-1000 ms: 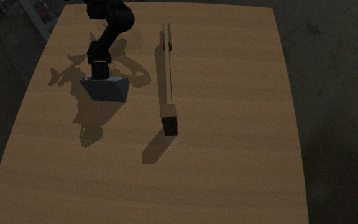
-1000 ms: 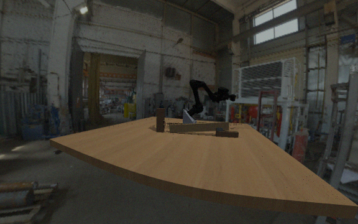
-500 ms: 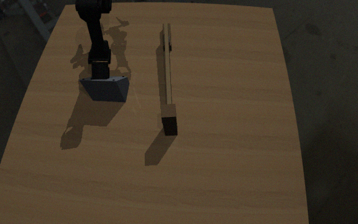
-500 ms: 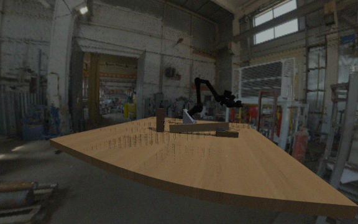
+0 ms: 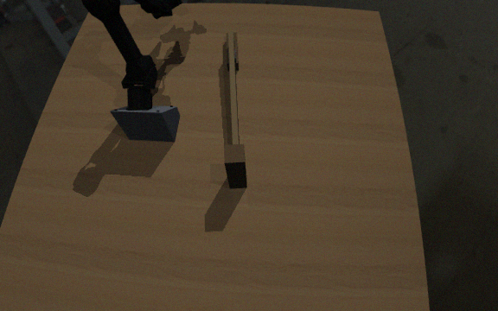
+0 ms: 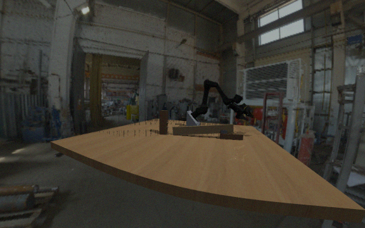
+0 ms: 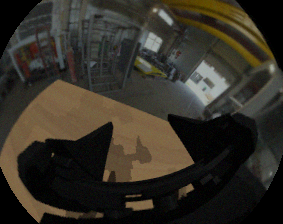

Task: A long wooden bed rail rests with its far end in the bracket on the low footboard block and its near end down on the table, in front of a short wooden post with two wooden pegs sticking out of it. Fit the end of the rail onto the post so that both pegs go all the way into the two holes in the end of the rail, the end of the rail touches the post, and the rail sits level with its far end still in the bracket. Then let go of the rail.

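Observation:
The long wooden rail (image 5: 233,95) (image 6: 201,129) slopes. Its far end is raised at the low footboard block (image 5: 237,66) (image 6: 236,137), and its near end is down at the table. The upright post (image 5: 234,154) (image 6: 163,122) stands beyond the near end, with a narrow gap between them in the exterior view. The pegs and the rail's holes are too small or hidden to make out. My gripper (image 7: 141,120) (image 6: 251,112) is open and empty. It is in the air past the rail's far end, touching neither rail nor block.
The arm stands on a grey wedge-shaped base (image 5: 151,125) (image 6: 192,119) beside the rail, on the wooden table (image 5: 318,216) (image 6: 201,164) (image 7: 82,115). The arm reaches toward the table's far edge, and its shadow falls on the table between the fingers in the wrist view.

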Robot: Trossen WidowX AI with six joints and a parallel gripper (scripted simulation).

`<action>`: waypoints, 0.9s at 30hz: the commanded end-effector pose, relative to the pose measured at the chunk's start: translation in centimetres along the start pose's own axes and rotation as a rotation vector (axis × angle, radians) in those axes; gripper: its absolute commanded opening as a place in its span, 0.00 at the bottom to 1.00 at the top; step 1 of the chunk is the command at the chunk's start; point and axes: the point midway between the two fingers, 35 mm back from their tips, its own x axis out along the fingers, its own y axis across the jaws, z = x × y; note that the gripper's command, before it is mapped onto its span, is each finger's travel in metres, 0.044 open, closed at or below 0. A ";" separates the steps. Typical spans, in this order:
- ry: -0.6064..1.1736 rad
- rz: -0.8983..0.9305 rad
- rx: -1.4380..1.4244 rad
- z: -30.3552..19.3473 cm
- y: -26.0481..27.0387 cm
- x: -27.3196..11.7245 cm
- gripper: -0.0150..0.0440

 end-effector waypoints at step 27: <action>0.904 -0.436 -0.109 -20.0 -20.9 -12.6 1.00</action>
